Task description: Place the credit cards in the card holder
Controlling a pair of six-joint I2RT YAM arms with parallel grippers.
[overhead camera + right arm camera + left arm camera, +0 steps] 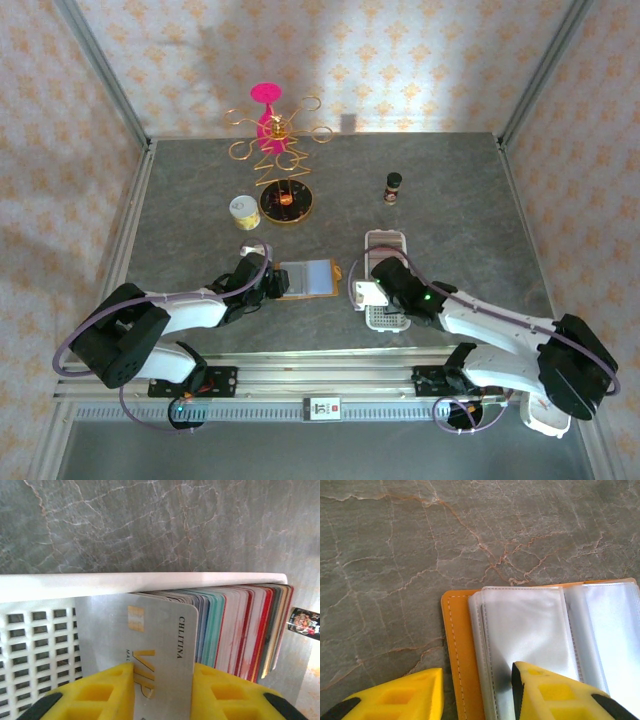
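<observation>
The orange card holder (pixel 308 278) lies open and flat on the table, its clear pockets (pixel 525 625) facing up. My left gripper (pixel 275 282) straddles its left orange edge (pixel 457 630): one finger is over the bare table, the other rests on the pockets, and the jaws stand apart. My right gripper (pixel 163 690) is closing on a silver credit card (pixel 150 630) marked VIP in the white slotted tray (pixel 388 243). Several more credit cards (pixel 240 630) stand packed on edge in that tray.
A gold wire stand with a pink top (pixel 272 130) and a round dark dish (pixel 287 203) sit at the back, with a small yellow can (pixel 243 211) beside them. A small dark bottle (pixel 394 186) stands behind the tray. Metal frame rails border the table.
</observation>
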